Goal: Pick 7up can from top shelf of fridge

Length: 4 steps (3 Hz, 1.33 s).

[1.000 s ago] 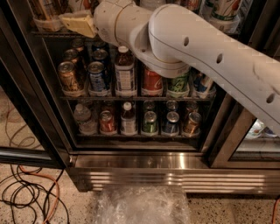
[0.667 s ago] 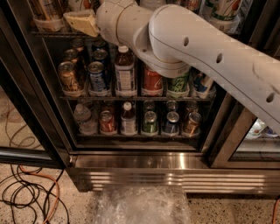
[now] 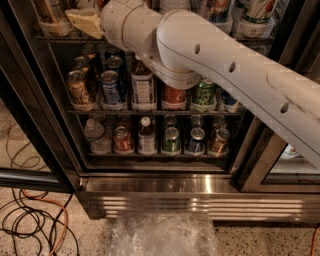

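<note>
The fridge (image 3: 200, 195) stands open in front of me, with wire racks of drinks. My white arm (image 3: 210, 55) reaches in from the right across the top shelf (image 3: 60, 38). My gripper (image 3: 86, 22), cream-coloured, is at the shelf's left end, beside tan cans at the top left. A white can with green and red marks stands at the shelf's right end in a translucent cup holder (image 3: 255, 27), far right of the gripper and cut off by the frame's top edge. The arm hides the middle of the shelf.
Lower racks hold several cans and bottles, among them a red Coca-Cola can (image 3: 174, 95) and a green can (image 3: 205, 92). The black door frame (image 3: 35, 100) stands at the left. Cables (image 3: 30, 220) lie on the floor, with crumpled clear plastic (image 3: 160, 235) by the steel base.
</note>
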Available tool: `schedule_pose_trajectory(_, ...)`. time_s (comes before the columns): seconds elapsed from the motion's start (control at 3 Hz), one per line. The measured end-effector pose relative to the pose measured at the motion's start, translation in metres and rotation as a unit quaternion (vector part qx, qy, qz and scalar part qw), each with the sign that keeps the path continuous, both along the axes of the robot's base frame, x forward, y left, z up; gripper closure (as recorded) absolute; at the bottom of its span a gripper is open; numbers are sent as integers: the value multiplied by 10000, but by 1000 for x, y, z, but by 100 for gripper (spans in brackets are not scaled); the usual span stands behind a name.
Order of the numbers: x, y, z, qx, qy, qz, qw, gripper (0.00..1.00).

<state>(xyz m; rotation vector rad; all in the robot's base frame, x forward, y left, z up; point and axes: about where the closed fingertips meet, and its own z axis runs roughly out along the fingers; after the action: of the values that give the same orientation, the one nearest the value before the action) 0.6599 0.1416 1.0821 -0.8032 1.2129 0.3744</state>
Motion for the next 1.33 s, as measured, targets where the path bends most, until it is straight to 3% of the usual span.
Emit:
schedule_pose_trajectory(0.33,5,14,-2,127,35,21,9999,34)
schedule_pose_trajectory(1.33,9,17,-10,144,60,-134,9998,98)
